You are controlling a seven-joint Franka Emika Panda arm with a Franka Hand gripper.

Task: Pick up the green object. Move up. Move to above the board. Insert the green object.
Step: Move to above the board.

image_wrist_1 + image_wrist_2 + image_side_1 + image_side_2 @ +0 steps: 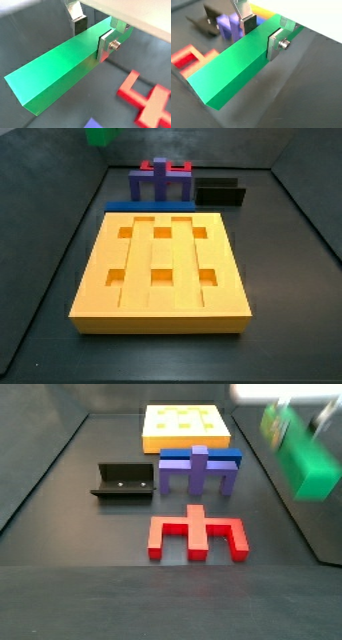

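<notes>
My gripper (92, 37) is shut on the green object (57, 75), a long green bar. One silver finger (107, 45) presses each long side near one end. Both wrist views show this grip (261, 34), and the bar (231, 75) hangs above the dark floor. In a side view the bar (305, 456) is in the air at the right, away from the board (187, 424). In a side view the orange-yellow board (160, 278) lies flat in the middle with its six slots open, and only a bit of the green bar (100, 136) shows at the top edge.
A purple block (198, 474) stands with a blue flat piece (201, 454) beside the board. A red piece (198, 536) lies on the floor and the black fixture (123, 481) stands to its side. Dark walls ring the floor.
</notes>
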